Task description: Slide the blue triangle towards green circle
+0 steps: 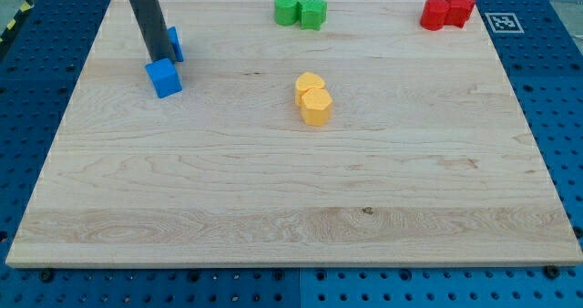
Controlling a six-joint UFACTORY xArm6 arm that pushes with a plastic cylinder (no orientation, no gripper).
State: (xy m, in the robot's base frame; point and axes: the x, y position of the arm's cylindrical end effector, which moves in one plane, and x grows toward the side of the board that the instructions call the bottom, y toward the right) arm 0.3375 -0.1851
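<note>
My dark rod comes down at the view's upper left, and my tip rests on the board between two blue blocks. One blue block is just right of the rod and partly hidden by it, so its shape is unclear. A blue cube-like block sits just below the tip, touching or nearly touching it. The green circle stands at the top middle of the board, well to the right of my tip. A second green block sits against its right side.
Two yellow blocks sit together near the board's middle. Two red blocks sit at the top right. The wooden board lies on a blue perforated table, and a marker tag sits off its top right corner.
</note>
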